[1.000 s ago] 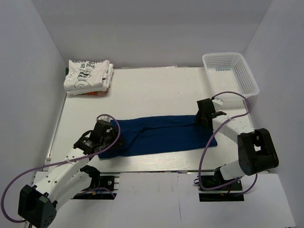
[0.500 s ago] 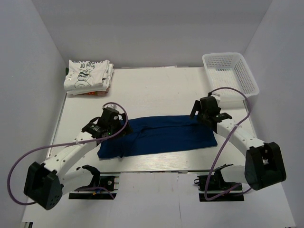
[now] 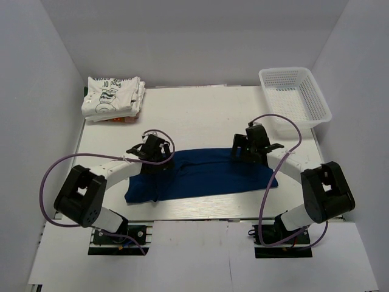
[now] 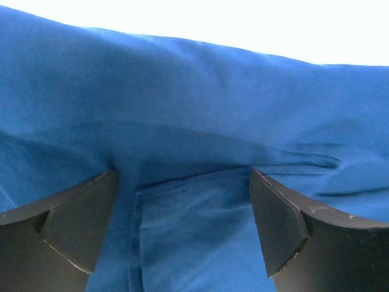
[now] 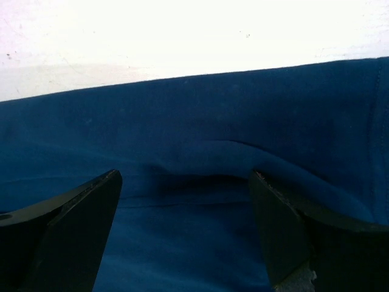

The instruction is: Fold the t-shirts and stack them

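Step in hand: folding the navy t-shirt. It lies as a long band across the near half of the table, so I judge the lengthwise fold is laid and the crosswise fold is not yet made.
My left gripper: jaws wide apart, low over the band's far edge near its left end, holding nothing.
My right gripper: jaws also wide apart, over the far edge near the right end, empty.
Cloth under me: a soft ridge runs between my fingers in both wrist views.
Stack: the folded white printed t-shirts wait at the far left corner, well apart.
Basket: the white mesh basket stands far right.
Next move, my judgement: pinch one short end through all layers and carry it across to the other.
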